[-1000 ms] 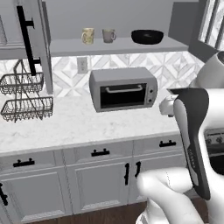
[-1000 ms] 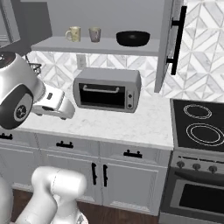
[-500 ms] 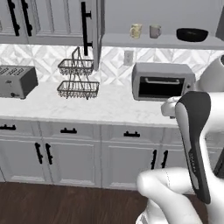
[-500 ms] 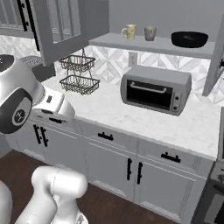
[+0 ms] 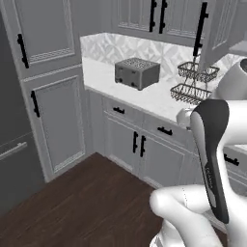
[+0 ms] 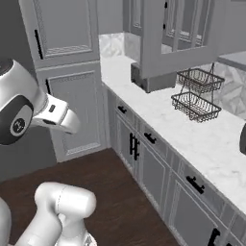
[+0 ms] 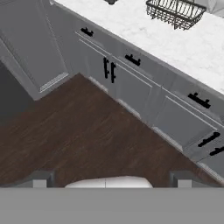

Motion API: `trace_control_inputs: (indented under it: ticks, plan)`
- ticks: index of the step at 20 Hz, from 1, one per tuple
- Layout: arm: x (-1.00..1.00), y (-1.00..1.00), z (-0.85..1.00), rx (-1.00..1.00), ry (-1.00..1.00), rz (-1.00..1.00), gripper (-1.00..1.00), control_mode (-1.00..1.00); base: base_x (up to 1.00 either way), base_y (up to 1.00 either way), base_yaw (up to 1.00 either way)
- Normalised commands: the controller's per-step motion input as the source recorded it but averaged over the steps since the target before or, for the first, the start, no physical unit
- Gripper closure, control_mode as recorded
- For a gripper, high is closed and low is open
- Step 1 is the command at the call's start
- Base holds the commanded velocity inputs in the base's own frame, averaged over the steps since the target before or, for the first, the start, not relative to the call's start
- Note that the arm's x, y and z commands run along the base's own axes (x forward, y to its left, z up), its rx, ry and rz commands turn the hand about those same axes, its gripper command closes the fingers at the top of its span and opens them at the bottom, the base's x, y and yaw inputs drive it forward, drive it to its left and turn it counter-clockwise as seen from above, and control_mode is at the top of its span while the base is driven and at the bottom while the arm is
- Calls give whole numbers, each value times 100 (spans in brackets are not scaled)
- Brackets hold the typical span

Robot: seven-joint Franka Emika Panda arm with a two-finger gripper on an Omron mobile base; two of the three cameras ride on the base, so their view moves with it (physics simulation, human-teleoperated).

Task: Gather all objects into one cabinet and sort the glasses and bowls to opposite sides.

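The cabinet's open paned door (image 5: 218, 30) with its long black bar handle stands at the upper right of the left base view. The same door (image 6: 178, 36) hangs over the counter in the right base view, with a corner of the grey shelf (image 6: 234, 58) behind it. The glasses and bowls are out of view. In the hand view my gripper (image 7: 112, 179) is open with nothing between its fingertips (image 7: 43, 179), and it looks down at the dark wood floor (image 7: 78, 127) before the base cabinets.
A grey toaster (image 5: 137, 72) and a two-tier wire basket (image 5: 195, 83) stand on the white marble counter (image 6: 211, 139). A tall grey cabinet (image 5: 48, 96) closes the left side. Base cabinets with black handles (image 7: 131, 83) run under the counter.
The whole picture has swung left with the base: the toaster oven and the shelf with cups and bowl have left view, and the toaster and tall cabinet have come in. The gripper stays open.
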Motion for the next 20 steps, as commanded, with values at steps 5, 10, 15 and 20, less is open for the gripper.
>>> trace_control_inputs:
  ticks: [5, 10, 15, 20]
  plan:
    - [0, 0, 0, 0, 0, 0, -100, 100, -4, 3, 99]
    - [0, 0, 0, 0, 0, 0, -100, 100, -4, 0, 100]
    - [0, 0, 0, 0, 0, 0, -100, 100, -1, 0, 99]
    - [0, 0, 0, 0, 0, 0, -100, 100, 0, 0, 97]
